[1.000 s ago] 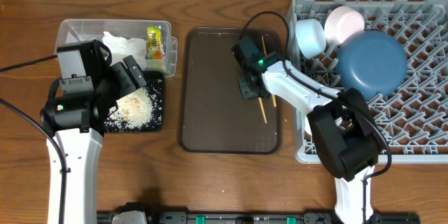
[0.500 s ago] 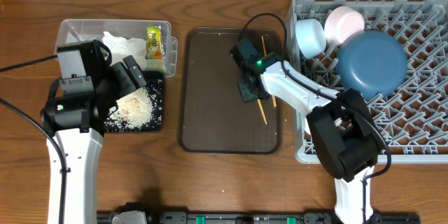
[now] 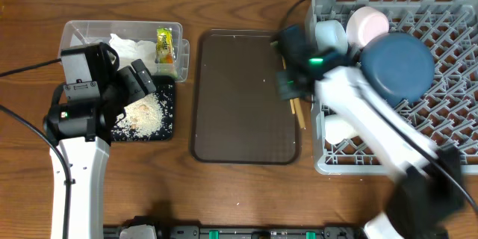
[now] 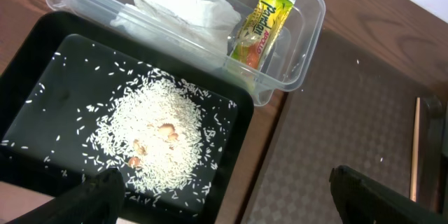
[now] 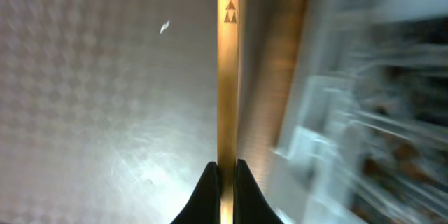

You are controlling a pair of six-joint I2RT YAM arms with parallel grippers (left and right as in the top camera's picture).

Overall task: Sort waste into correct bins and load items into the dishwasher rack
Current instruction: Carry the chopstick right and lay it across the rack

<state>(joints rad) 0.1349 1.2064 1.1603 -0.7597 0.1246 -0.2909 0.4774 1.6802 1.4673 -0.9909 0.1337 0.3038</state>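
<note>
My right gripper is shut on one wooden chopstick, seen as one strip between the fingertips in the right wrist view, at the serving tray's right edge beside the grey dishwasher rack. The rack holds a dark blue bowl, pale blue bowl, whitish bowl and white cup. My left gripper is open and empty over the black tray of rice crumbs. The clear tub holds white tissue and the yellow wrapper.
The dark brown serving tray lies between the bins and the rack. The right arm is motion-blurred across the rack's left side. The clear tub and black tray sit at the left under my left arm.
My right gripper has lifted one chopstick and moved it right, from the middle right of the serving tray to its edge by the rack. The left arm has not moved.
</note>
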